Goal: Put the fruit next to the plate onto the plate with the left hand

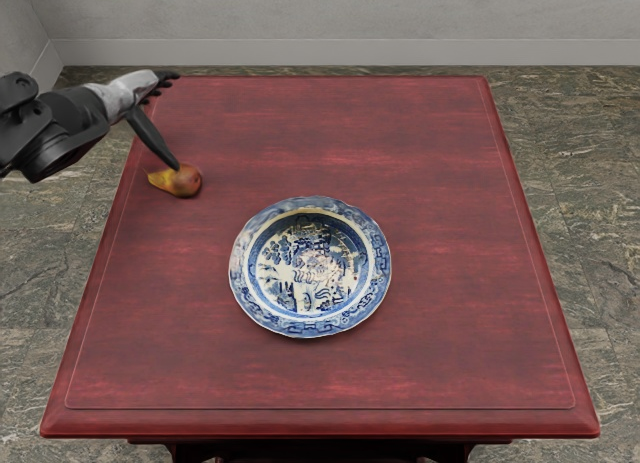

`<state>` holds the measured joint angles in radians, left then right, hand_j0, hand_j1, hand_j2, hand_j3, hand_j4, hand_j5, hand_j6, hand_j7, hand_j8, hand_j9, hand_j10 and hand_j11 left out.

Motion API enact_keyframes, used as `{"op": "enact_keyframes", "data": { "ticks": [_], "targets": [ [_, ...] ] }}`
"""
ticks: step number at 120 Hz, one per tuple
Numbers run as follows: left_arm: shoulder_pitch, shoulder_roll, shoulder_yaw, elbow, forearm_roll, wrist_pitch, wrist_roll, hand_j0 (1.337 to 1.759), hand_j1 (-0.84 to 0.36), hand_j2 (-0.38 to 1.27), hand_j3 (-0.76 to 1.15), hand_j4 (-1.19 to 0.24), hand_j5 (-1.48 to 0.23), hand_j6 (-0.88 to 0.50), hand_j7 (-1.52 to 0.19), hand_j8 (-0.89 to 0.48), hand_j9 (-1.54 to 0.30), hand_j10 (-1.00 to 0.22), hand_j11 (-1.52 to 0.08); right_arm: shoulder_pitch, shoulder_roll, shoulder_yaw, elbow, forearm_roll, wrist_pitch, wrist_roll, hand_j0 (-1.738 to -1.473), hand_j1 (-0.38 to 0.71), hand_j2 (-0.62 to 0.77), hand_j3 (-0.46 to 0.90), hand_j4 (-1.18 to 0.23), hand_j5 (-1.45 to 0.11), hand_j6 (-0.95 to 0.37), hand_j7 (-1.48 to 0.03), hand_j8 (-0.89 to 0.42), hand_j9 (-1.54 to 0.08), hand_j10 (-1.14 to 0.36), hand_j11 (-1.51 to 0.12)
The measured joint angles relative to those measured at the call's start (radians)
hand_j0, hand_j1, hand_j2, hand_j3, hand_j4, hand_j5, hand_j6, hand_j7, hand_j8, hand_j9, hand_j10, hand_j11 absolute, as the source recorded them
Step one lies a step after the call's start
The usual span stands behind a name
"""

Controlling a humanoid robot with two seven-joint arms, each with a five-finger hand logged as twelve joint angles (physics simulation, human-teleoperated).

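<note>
**Head view, sole view.**

Item 1. Dark red, rectangular wooden table, on a grey stone-patterned floor.

Item 2. Round blue-and-white patterned china plate, at the table's middle; nothing lies on it.

Item 3. Small yellow-and-red pear-like fruit, lying on the table at about ten o'clock from the plate, apart from its rim and near the table's left edge. Not yet moved.

Item 4. Left hand, grey with dark fingers, entering from the left edge and sitting at about eleven o'clock from the fruit. The hand is unclenched and grasps nothing. One long digit reaches down to the fruit's top and appears to touch it; the others point away, between two and three o'clock.

Item 5. Right hand: absent from the picture.

Step in hand, judged: closing on the fruit. The other fingers should likely come down on the fruit's far side, so that it is pinched from two sides, not prodded. A rounded fruit may roll toward the table edge.
</note>
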<state>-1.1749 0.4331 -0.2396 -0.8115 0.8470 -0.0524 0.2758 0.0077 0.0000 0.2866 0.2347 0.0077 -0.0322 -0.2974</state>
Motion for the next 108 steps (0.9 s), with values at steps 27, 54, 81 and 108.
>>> {"op": "enact_keyframes", "data": {
  "ticks": [27,54,81,108],
  "targets": [
    [-0.037,-0.071,0.298,0.042,0.111,0.067,0.0,1.658,0.29,0.01,0.0,-0.05,-0.06,-0.05,-0.06,-0.05,-0.06,-0.05,-0.06,0.001,0.0,0.0,0.0,0.0,0.0,0.0,-1.658,-0.35,0.0,0.0,0.0,0.0,0.0,0.0,0.0,0.0,0.0,0.0],
    [-0.037,-0.119,0.358,0.047,0.143,0.074,0.001,1.658,0.28,0.01,0.0,-0.06,-0.08,-0.06,-0.08,-0.06,-0.08,-0.06,-0.08,0.001,0.0,0.0,0.0,0.0,0.0,0.001,-1.658,-0.35,0.0,0.0,0.0,0.0,0.0,0.0,0.0,0.0,0.0,0.0],
    [-0.032,-0.125,0.338,0.048,0.139,0.115,0.003,1.658,0.1,0.04,0.0,-0.21,-0.27,-0.21,-0.27,-0.21,-0.27,-0.21,-0.27,0.001,0.0,0.0,0.0,0.0,0.0,0.0,-1.658,-0.35,0.0,0.0,0.0,0.0,0.0,0.0,0.0,0.0,0.0,0.0],
    [-0.023,-0.125,0.333,0.047,0.138,0.137,0.005,1.657,-0.01,0.05,0.0,-0.31,-0.41,-0.31,-0.41,-0.31,-0.41,-0.31,-0.41,0.001,0.0,0.0,0.0,0.0,0.0,0.0,-1.658,-0.35,0.0,0.0,0.0,0.0,0.0,0.0,0.0,0.0,0.0,0.0]
  ]
}}
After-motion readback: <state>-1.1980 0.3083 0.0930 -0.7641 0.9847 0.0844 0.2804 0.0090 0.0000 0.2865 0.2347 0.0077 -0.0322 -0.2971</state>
